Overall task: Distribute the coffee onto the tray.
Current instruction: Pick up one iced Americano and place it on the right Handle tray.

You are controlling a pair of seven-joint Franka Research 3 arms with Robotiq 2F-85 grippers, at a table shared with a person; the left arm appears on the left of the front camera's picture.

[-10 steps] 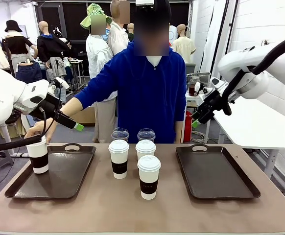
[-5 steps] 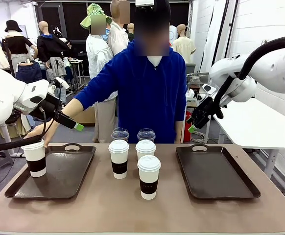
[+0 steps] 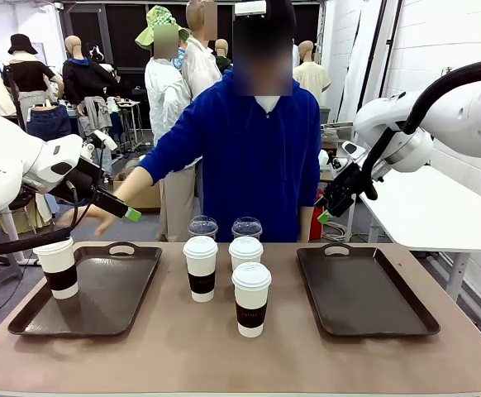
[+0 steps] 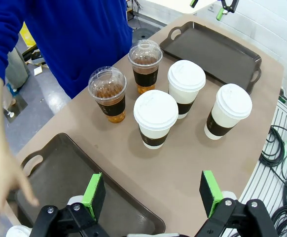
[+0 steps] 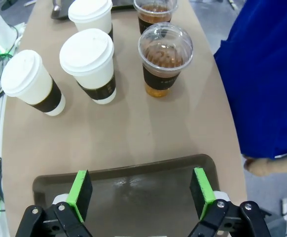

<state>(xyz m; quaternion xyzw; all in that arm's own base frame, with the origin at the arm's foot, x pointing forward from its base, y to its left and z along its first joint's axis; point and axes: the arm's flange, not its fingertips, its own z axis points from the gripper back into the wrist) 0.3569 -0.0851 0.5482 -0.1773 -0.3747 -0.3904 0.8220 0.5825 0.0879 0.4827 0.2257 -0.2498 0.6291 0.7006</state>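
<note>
Left gripper (image 4: 152, 193) hangs open and unloaded above the left tray (image 3: 26, 318), which carries one sleeved paper cup (image 3: 59, 267); three lidded cups (image 3: 251, 298) and two clear cups (image 3: 202, 227) stand mid-table (image 3: 183, 347); right gripper (image 5: 141, 190) gapes open over the right tray (image 3: 364, 289).

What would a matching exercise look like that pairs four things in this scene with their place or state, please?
Things:
1. lone paper cup
2. two clear cups
3. right gripper
4. right tray

Place or state:
A. fingers apart, up in the air
B. standing on the left tray
C. flat on the table, carrying no cup
D. behind the three paper cups, on the side of the person

Pairs: 1-B, 2-D, 3-A, 4-C
</note>
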